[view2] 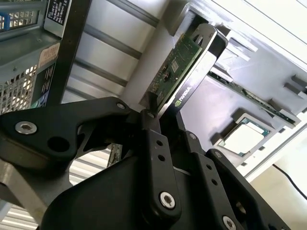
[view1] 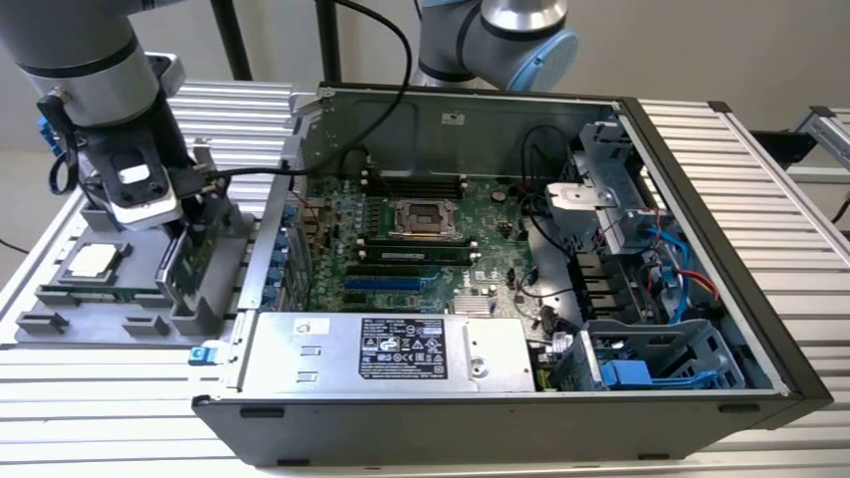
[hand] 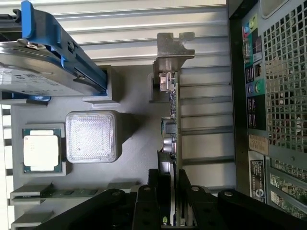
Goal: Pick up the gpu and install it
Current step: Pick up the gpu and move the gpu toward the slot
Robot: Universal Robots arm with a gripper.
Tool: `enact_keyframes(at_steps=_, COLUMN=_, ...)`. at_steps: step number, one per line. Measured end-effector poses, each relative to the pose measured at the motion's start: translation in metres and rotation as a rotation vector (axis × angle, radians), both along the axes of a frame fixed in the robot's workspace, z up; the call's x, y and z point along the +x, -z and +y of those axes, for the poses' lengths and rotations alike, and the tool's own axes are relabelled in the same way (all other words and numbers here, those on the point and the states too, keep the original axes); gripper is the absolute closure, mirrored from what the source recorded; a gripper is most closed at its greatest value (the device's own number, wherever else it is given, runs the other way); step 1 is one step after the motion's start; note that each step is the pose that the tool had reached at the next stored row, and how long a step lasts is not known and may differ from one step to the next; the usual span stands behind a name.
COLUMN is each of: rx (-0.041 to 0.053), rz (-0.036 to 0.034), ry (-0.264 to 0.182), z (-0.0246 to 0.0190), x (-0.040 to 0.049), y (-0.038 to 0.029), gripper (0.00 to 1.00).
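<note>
The gpu stands on its edge in a slot of the grey parts tray. It is a thin green card with a silver bracket at its far end. In the second wrist view its silver cooler face tilts away from the fingers. My gripper straddles the card's middle, one black finger on each face, shut on it. From outside, the gripper hangs over the tray on the exterior view's left, with the gpu below it beside the open computer case.
Also on the tray are a silver hard drive with blue rails, a processor chip, a clear square block and a memory stick. The case's rear panel runs close beside the gpu. Inside the case lie the motherboard and power supply.
</note>
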State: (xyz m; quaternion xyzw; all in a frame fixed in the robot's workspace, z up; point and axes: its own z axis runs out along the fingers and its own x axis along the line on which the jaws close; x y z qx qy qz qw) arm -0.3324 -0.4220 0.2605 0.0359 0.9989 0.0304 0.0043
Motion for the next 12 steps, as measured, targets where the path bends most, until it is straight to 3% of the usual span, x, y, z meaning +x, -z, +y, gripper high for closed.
enact_keyframes(at_steps=12, rx=-0.0019, rz=0.0046, ry=0.000, z=0.0000, x=0.0000, y=-0.0103, gripper=1.00)
